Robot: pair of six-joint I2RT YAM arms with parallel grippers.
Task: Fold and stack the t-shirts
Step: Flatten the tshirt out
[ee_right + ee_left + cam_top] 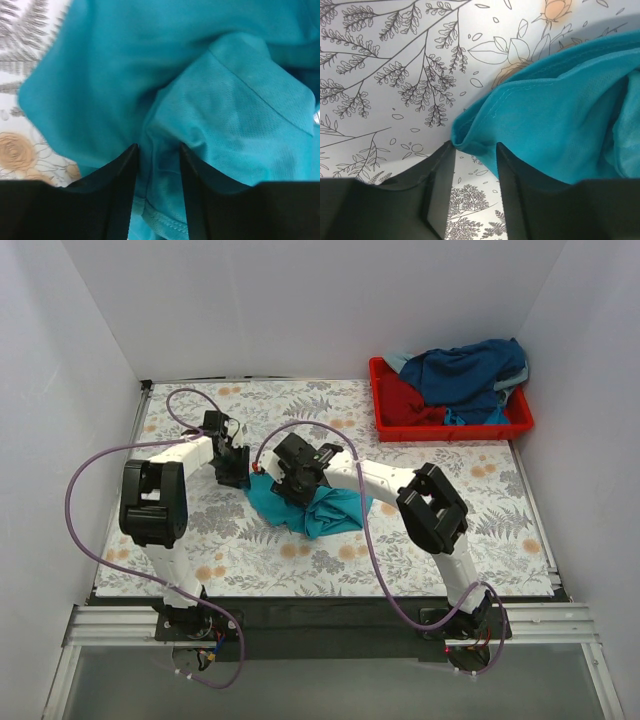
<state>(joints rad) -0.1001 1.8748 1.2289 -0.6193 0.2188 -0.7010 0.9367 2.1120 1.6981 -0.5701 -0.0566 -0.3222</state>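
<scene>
A teal-turquoise t-shirt [318, 510] lies crumpled on the floral table cover. My left gripper [233, 470] is at the shirt's left edge. In the left wrist view its jaws [474, 146] stand open, and a hemmed corner of the shirt [545, 120] sits at the fingertips with the table showing between them. My right gripper [291, 485] is pressed down on the shirt's upper left part. In the right wrist view it [157, 146] is open, with a raised fold of the shirt [165, 125] between the fingers. Navy blue [470, 368], red [405, 400] and teal shirts are piled in the tray.
A red plastic tray [450, 430] stands at the back right and holds the heap of shirts. White walls close off the left, back and right sides. The floral cover [480, 500] runs to the near edge where the arm bases sit.
</scene>
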